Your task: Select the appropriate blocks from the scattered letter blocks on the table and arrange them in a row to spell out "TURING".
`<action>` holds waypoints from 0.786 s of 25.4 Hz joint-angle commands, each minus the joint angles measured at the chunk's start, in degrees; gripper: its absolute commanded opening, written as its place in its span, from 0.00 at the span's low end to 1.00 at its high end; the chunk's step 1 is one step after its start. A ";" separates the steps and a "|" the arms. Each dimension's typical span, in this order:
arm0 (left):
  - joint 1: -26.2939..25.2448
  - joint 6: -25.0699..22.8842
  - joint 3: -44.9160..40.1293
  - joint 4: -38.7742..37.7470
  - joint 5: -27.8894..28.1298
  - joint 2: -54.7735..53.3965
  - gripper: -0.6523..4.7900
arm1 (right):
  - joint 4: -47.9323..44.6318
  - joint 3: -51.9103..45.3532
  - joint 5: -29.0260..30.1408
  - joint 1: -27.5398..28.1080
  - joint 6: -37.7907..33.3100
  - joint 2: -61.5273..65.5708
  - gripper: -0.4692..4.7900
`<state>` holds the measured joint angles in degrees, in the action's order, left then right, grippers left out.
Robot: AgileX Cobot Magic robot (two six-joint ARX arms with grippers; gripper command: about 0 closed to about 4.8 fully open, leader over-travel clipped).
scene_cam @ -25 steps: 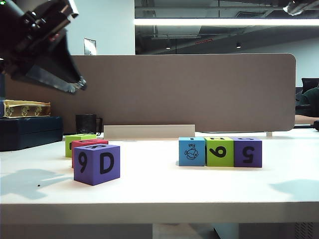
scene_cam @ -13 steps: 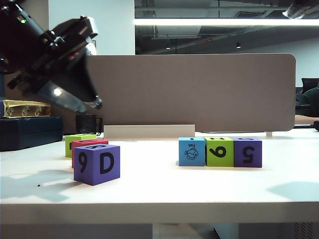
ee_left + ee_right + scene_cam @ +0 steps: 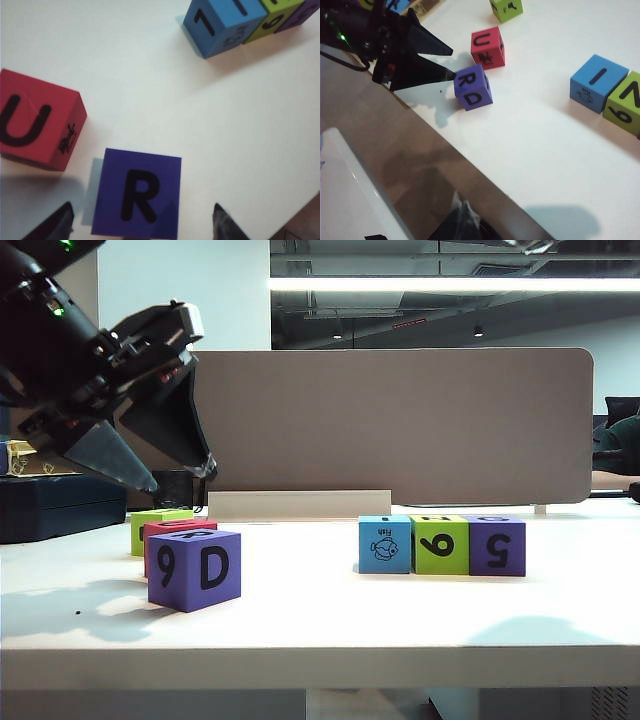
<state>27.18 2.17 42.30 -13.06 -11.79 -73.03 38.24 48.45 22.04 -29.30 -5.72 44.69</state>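
Exterior view, catalogued left to right. Left gripper (image 3: 180,478): dark, wedge-fingered, jaws parted and empty, poised above the left cluster of blocks. Lime block (image 3: 158,525): rearmost of that cluster, mostly hidden. Red block (image 3: 178,529): matte cube, U on top per the left wrist view (image 3: 37,122), just behind the purple one. Purple block (image 3: 194,568): nearest the front edge of the table (image 3: 320,625), faces showing 9 and D, top face R (image 3: 137,195); the left wrist view sets it between the spread fingertips (image 3: 222,222), untouched. Row at centre-right, faces touching: blue block (image 3: 385,544) with fish picture, green block (image 3: 439,545), second purple block (image 3: 496,545) marked 5.

Handling, by estimate: cubes look like light foam or painted wood, matte, not slippery, corners crisp, unlikely to break. Best hold is on two opposite flat side faces, squarely, so the cube does not twist; neighbours stand close, so clearance beside the red block is tight.

Right gripper (image 3: 462,220): only a dark tip shows low in its own wrist view, off the table's front edge; closed and empty.
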 commanded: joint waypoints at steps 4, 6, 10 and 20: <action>-0.02 -2.64 0.22 -0.13 0.02 -3.17 0.88 | -0.74 0.33 -0.90 -0.74 -0.09 1.29 0.09; -0.02 -2.86 0.22 -0.13 0.02 -4.00 0.91 | -0.79 0.33 -0.92 -0.72 -0.09 1.62 0.09; -0.02 -5.35 0.22 0.04 0.20 -6.21 0.92 | -0.79 0.33 -1.01 -0.72 -0.09 1.92 0.09; -0.02 -5.14 0.22 5.05 0.17 -12.09 0.74 | -0.77 0.33 -1.60 -0.68 -0.09 1.97 0.09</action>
<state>27.20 -2.98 42.30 -8.97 -11.75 -84.84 38.28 48.45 20.60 -29.95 -5.74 46.74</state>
